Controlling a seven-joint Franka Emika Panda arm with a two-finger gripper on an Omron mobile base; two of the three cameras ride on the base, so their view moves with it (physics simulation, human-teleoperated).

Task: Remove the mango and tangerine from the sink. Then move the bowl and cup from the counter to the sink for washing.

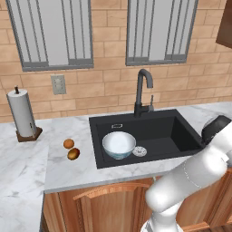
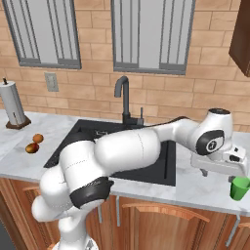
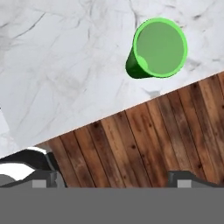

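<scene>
The pale bowl [image 1: 118,145] sits inside the black sink [image 1: 176,131], beside the silver drain [image 1: 139,151]. On the counter [image 1: 68,170] left of the sink lie the orange tangerine [image 1: 68,143] and, just in front of it, the yellow-brown mango [image 1: 73,154]. A green cup [image 2: 239,188] stands upright on the marble right of the sink, near the front edge. My gripper [image 2: 218,175] hovers just above and left of the cup, open and holding nothing. In the hand view the cup [image 3: 159,48] lies toward the upper right, well apart from the gripper [image 3: 118,179].
A black gooseneck tap [image 1: 142,93] rises behind the sink. A paper towel roll [image 1: 21,113] stands at the far left. My arm stretches across the sink [image 2: 161,166] in the right base view. The counter's front edge and the wooden floor [image 3: 144,140] show beneath the hand.
</scene>
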